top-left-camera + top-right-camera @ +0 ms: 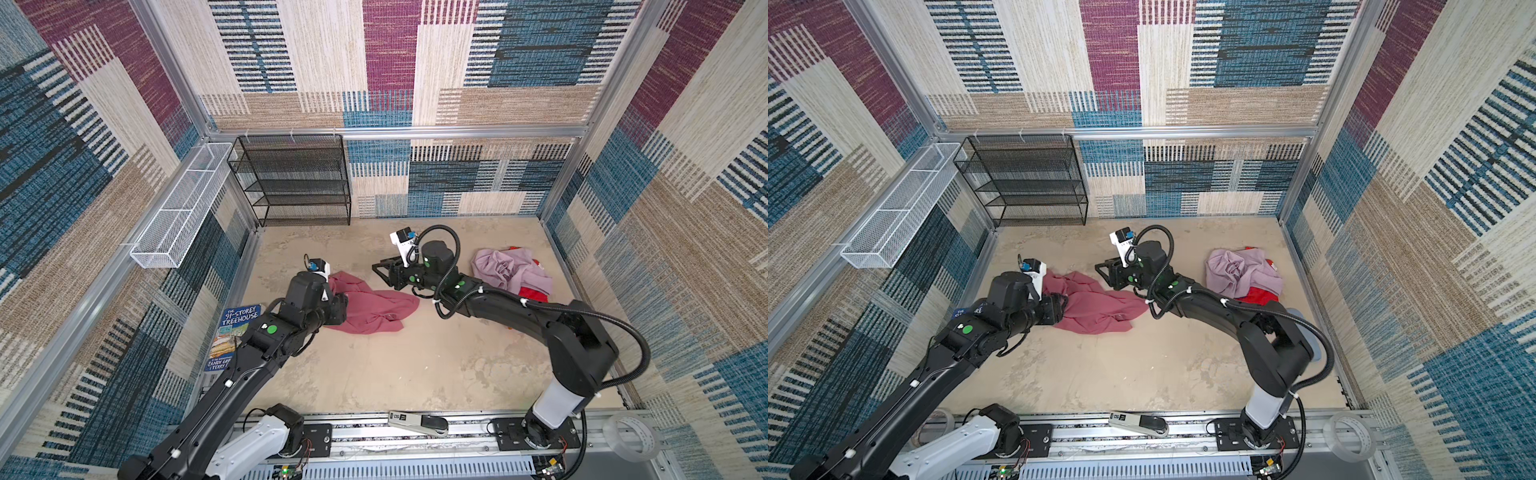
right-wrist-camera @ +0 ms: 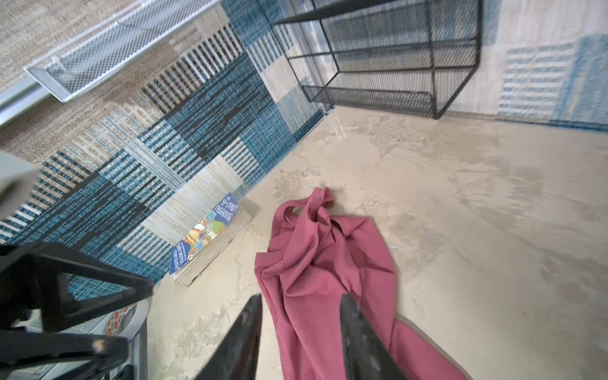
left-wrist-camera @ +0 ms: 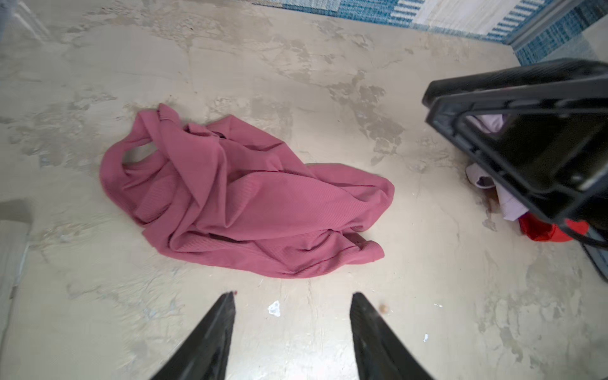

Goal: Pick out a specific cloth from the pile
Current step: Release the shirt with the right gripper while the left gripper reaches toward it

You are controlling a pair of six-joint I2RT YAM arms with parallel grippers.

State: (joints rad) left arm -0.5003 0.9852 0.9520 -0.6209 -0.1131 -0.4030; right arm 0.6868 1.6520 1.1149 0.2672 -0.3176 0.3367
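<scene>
Where the left wrist view looks down past the left hand [image 3: 292,296], its two black fingers stand moderately apart with nothing between them, over bare, mottled beige counter [image 3: 329,82]. The dusty rose cloth [image 3: 237,197] lies crumpled on the counter just ahead of those fingertips, not touching them.

The right wrist view shows what that one cannot: the right hand [image 2: 297,297], fingers also parted, hangs over one end of the cloth. Ribbed rose fabric shows in the gap and runs on beneath the fingers. Whether either finger touches the fabric cannot be told. Beyond the cloth from this hand, a blue paperback [image 2: 207,230] titled "The 91-Storey Treehouse" lies against the wall, and a black mesh shelf rack [image 2: 394,59] stands farther on.

In both top views the cloth lies alone between the two hands, well apart from the pile [image 1: 509,270]. That heap of pale lilac-pink fabric over bright red sits behind the right hand's wrist. The left wrist view catches only scraps of the pile, blocked by the right hand's black frame. From above, the left hand's fingers are hidden under its own wrist, and in a top view the left arm covers nearly all of the paperback [image 1: 971,311].
</scene>
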